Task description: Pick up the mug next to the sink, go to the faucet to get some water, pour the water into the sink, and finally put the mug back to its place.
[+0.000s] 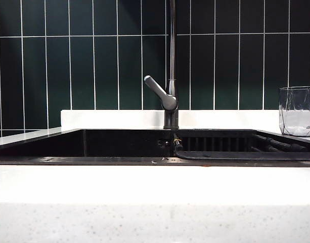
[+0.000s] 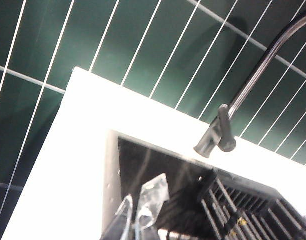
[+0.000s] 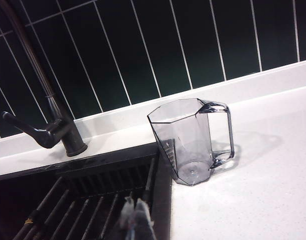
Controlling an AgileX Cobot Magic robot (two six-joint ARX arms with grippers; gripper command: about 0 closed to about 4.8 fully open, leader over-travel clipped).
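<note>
The clear faceted mug (image 1: 297,110) stands upright on the white counter at the far right, beside the sink (image 1: 119,144). In the right wrist view the mug (image 3: 187,145) looks empty, its handle turned away from the basin. The dark faucet (image 1: 170,101) rises behind the sink's middle, grey lever angled left. My right gripper (image 3: 134,207) is shut and empty over the ribbed rack, short of the mug. My left gripper (image 2: 139,207) hangs over the sink's left part (image 2: 157,175), its clear fingertips close together with nothing held, the faucet (image 2: 227,130) beyond it. Neither gripper shows in the exterior view.
A ribbed dark rack (image 1: 220,142) fills the right half of the basin. Dark green wall tiles (image 1: 94,61) stand close behind the narrow white back ledge (image 1: 114,119). White speckled counter (image 1: 155,202) runs along the front.
</note>
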